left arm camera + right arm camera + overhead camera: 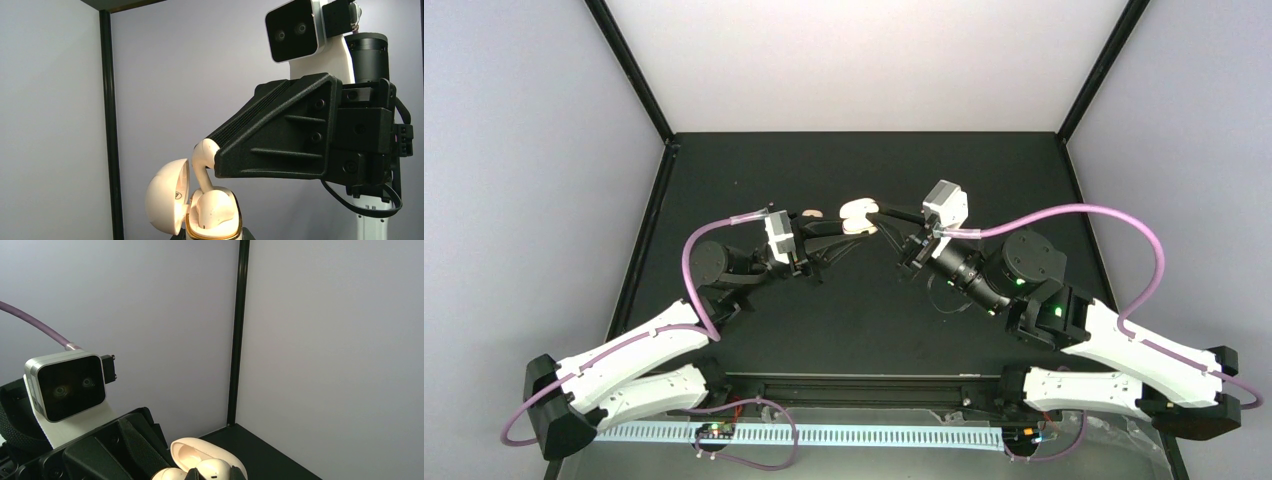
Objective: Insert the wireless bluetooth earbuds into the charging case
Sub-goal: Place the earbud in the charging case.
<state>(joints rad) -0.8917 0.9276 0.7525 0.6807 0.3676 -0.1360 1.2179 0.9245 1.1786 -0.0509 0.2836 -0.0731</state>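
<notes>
Black table [854,320], grey walls [524,150]; left claw [850,228] pinches charging case [165,200], right claw [215,161] pinches earbud [202,154]

You have a black table [864,320] boxed by pale walls [524,150], with a perforated light-blue strip [874,436] along its near edge.

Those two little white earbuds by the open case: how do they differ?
The upper earbud is pinched by the right gripper; the lower earbud is held by nothing. The upper one stands above the case, its stem pointing down toward it; the lower one is seated in its slot, only its rounded top showing. Both are glossy white.
</notes>
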